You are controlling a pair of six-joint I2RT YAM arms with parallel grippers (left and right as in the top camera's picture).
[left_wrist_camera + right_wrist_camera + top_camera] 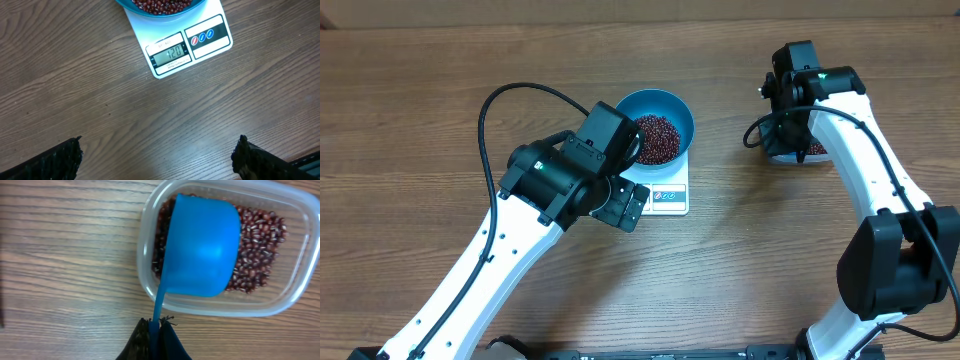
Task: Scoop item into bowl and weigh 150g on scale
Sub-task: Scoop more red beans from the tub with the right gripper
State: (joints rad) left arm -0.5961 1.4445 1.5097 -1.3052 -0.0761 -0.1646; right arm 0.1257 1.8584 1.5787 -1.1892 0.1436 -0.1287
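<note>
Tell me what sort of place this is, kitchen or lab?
Probably a robot test bench, not a kitchen: left arm and right arm at a wood-grain table, with a scale, bowl and beans set out.

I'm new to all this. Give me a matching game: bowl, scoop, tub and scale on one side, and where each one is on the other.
Things:
1. bowl
2. scoop
3. tub
4. scale

Places:
A. held by its handle, over the tub
B. on the table, under the bowl
C. on the scale, holding beans
D. on the table, below the scoop

Pairs: 1-C, 2-A, 3-D, 4-B
</note>
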